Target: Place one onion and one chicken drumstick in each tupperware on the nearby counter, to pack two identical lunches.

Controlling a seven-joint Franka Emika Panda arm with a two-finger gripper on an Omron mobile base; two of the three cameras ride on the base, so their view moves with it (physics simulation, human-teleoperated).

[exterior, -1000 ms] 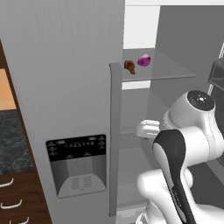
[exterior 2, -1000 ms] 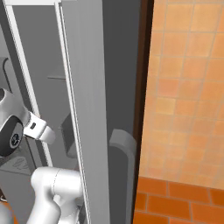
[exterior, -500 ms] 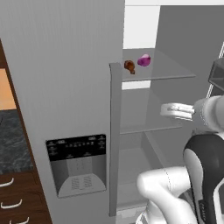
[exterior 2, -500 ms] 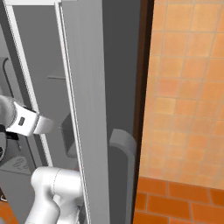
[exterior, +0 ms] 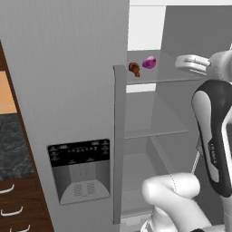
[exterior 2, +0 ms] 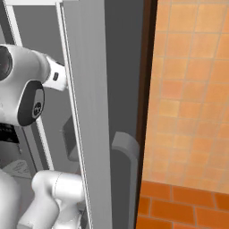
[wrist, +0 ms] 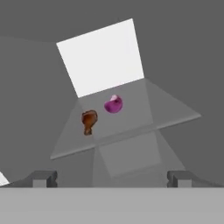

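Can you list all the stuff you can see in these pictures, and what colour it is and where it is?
onion: one, magenta-purple, on the upper glass shelf in the fridge, beside the drumstick.
chicken drumstick: one, orange-brown, on the same shelf.
glass shelf: see-through grey; another one sits lower down in the left base view.
fridge: one, grey, door open, with a dark dispenser panel on its front.
counter: black stone, far left, above brown drawers.
wall and floor tiles: orange, right of the fridge.
gripper: dark fingertips, open, holding nothing, pointing at the shelf.
arm: white with dark joints, in front of the fridge.
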